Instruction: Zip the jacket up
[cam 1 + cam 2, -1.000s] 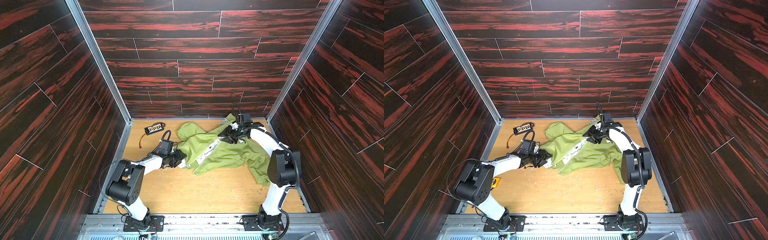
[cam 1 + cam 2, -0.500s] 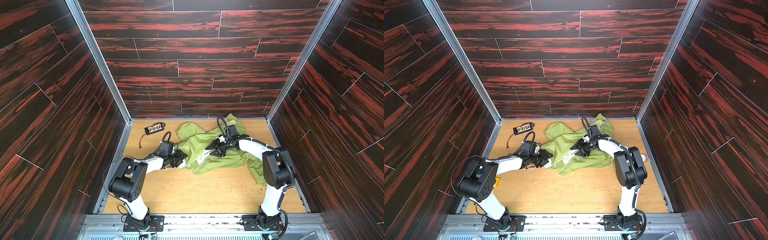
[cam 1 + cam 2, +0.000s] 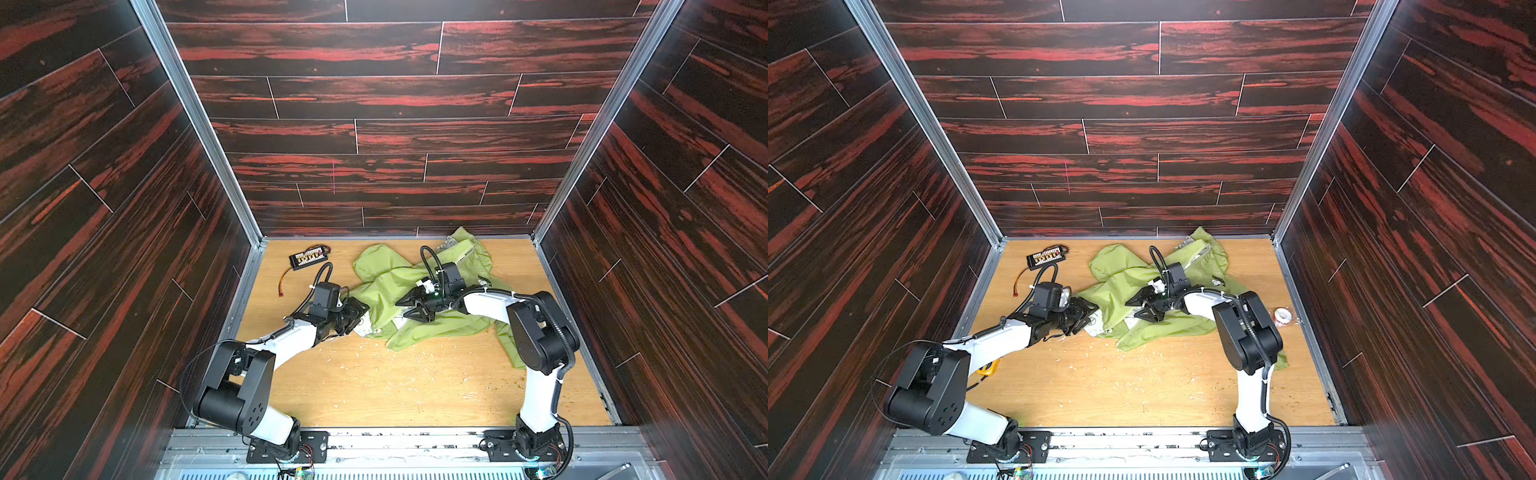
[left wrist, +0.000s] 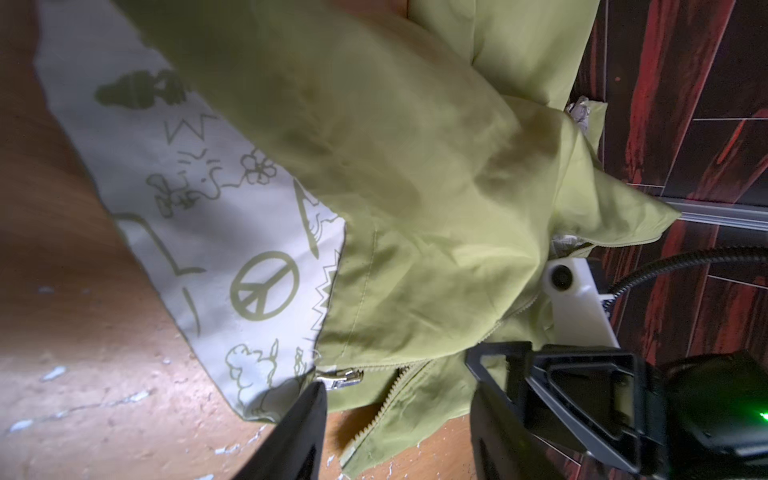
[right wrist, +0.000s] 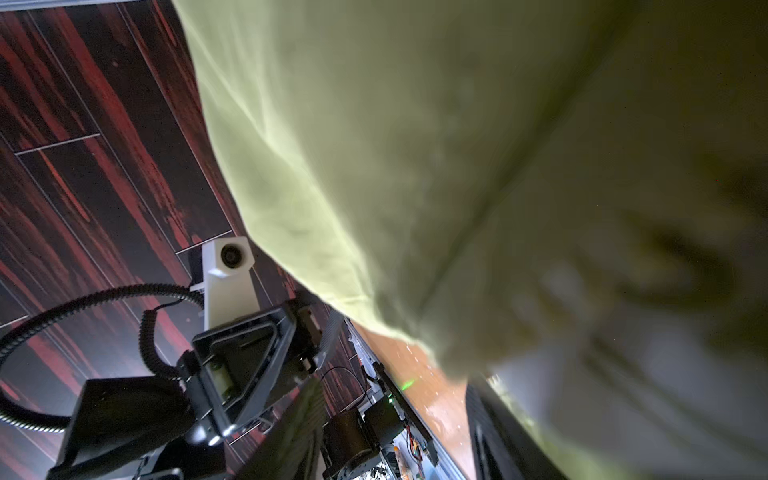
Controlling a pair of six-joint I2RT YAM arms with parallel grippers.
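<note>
The olive-green thin hooded jacket (image 3: 382, 270) lies crumpled on the far half of the scuffed wooden bench (image 3: 374, 386), centre-right in both top views, its far edge against the dark, red-streaked plank wall (image 3: 374, 137). A second ago the right hand (image 3: 402, 309) worked at the garment's upper right, close to that wall. It has since swung left and down the frame to the middle of the heap. The front panel has hardly moved; the hand itself now hides most of the pale printed lining (image 4: 208, 208) that earlier ran up the centre. Its black fingers now stand spread, pinching nothing; green cloth fills most of the right wrist view. The left hand (image 3: 360, 318) has barely moved from the jacket's lower-left hem. Its fingers are also apart, one finger (image 4: 303, 428) tipped just beside the silver zipper slider (image 4: 340, 378), with loose zipper teeth lying between them. A black connector board with red wires (image 3: 308, 258) sits at the bench's upper left, unchanged.
</note>
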